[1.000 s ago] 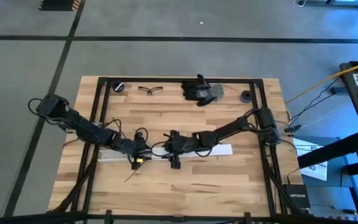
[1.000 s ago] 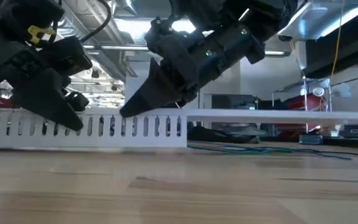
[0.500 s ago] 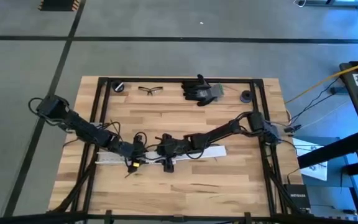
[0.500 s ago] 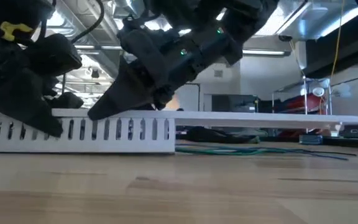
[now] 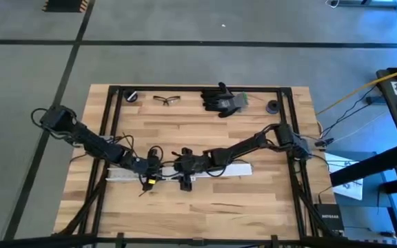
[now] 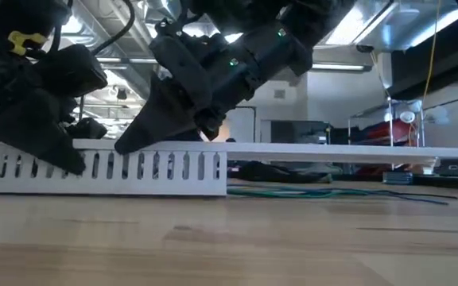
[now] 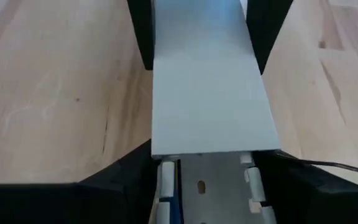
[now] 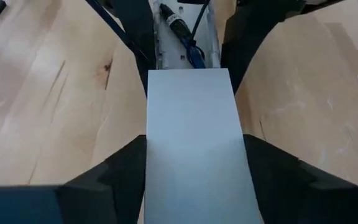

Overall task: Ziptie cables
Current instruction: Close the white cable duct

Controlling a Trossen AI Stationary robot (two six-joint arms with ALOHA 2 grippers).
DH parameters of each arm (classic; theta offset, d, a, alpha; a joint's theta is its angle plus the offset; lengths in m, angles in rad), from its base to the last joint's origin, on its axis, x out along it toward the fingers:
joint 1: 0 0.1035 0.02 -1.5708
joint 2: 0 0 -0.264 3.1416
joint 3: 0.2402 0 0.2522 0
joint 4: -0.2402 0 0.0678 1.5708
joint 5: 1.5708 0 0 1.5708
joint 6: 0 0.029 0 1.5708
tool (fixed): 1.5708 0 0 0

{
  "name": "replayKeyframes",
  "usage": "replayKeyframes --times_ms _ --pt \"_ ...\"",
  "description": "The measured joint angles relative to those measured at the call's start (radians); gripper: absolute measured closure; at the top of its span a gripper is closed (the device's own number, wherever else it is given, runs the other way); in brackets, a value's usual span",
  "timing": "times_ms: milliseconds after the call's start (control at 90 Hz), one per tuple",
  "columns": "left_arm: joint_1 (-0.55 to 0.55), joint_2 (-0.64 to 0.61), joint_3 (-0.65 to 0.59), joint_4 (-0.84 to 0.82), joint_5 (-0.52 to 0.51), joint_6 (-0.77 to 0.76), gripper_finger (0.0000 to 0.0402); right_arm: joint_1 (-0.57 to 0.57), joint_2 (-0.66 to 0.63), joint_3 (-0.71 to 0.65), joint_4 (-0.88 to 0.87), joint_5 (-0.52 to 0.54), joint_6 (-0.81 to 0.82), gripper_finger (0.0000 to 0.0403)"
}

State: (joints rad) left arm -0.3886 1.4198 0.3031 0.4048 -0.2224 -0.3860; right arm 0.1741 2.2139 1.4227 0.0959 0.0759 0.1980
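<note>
On the pale wooden plank worktop (image 5: 205,200) lies a long white slotted plastic channel (image 6: 102,171) with a smooth flat white lid (image 8: 194,137). The left tool (image 5: 145,165) and the right tool (image 5: 183,165) each straddle it with fingers spread. Thin dark and blue cables (image 8: 185,37) lie inside the channel.

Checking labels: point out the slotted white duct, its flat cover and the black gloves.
slotted white duct (image 6: 133,171), low view, slotted side wall.
flat cover (image 8: 194,137), right wrist view, top face.
black gloves (image 5: 220,100), high view, palm.

White slotted strip (image 6: 102,165), blk grippers (image 6: 126,143)
</note>
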Motion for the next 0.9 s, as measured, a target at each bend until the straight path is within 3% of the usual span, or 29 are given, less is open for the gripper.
replayKeyframes --times_ms 233,333,711,900 --pt "0.045 0.007 0.003 0.000 0.004 -0.019 0.0134 -0.012 0.008 0.001 0.055 0.041 0.022 0.0185" --pt "0.055 -0.012 0.025 -0.054 0.058 -0.018 0.0123 -0.012 0.009 0.001 0.053 0.036 0.016 0.0185" --pt "0.044 -0.273 0.169 -0.631 0.108 -0.079 0.0122 -0.013 0.009 -0.001 0.037 0.016 0.004 0.0185" --pt "-0.009 -0.361 0.128 -0.749 0.088 -0.152 0.0121 -0.013 0.008 -0.002 0.037 0.014 0.003 0.0185"
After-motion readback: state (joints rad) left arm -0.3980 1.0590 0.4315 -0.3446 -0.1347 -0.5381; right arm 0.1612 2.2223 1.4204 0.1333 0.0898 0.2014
